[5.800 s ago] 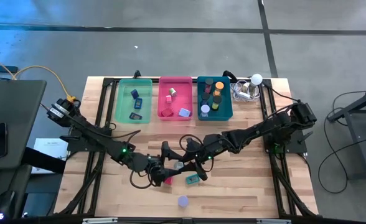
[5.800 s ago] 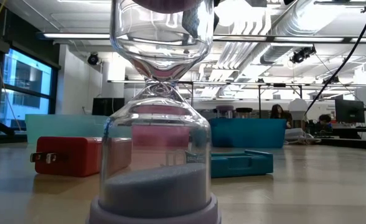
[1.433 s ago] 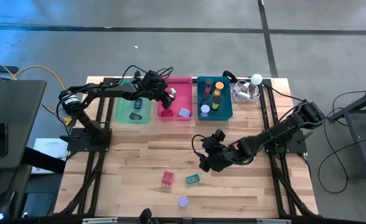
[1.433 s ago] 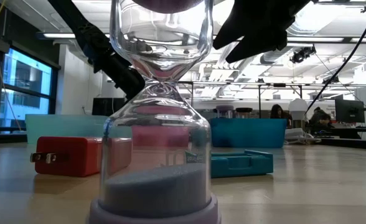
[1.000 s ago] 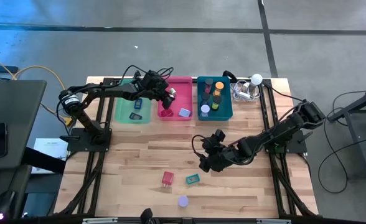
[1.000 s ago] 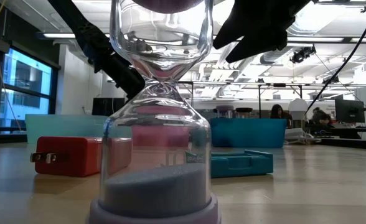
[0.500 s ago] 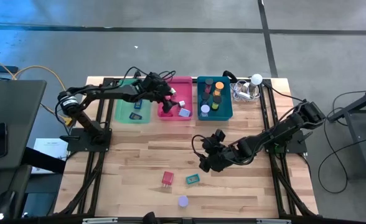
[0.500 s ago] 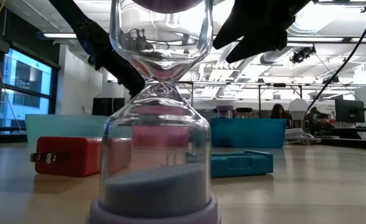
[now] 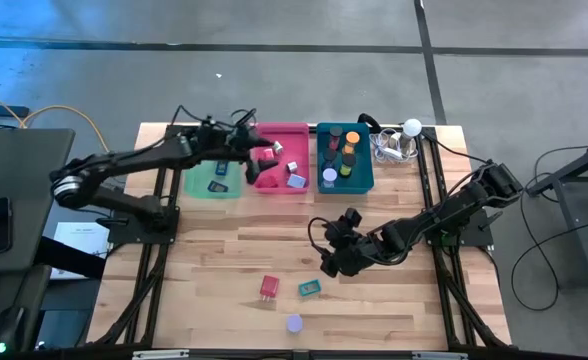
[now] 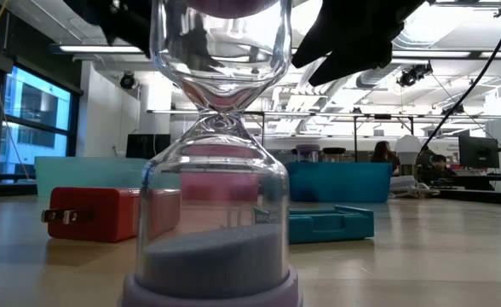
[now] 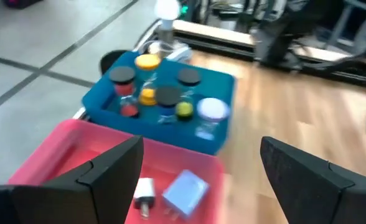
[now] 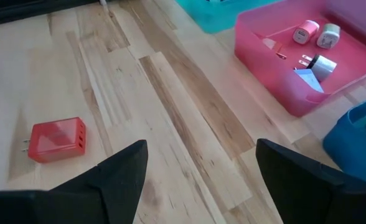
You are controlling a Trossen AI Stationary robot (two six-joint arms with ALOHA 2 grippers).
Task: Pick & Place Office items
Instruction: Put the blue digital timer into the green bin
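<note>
While left gripper hangs wide, empty over pink tray, right gripper (also wide, empty) hovers mid-table near red charger; low approach risks shoving it off toward table edge.

An open-plan lab or workshop: exposed ceiling ducts, strip lighting, far desks with monitors, and a polished concrete floor around the wooden table.

Wooden table carries green tray, pink tray, teal tray, red charger, teal block, probably an hourglass.
</note>
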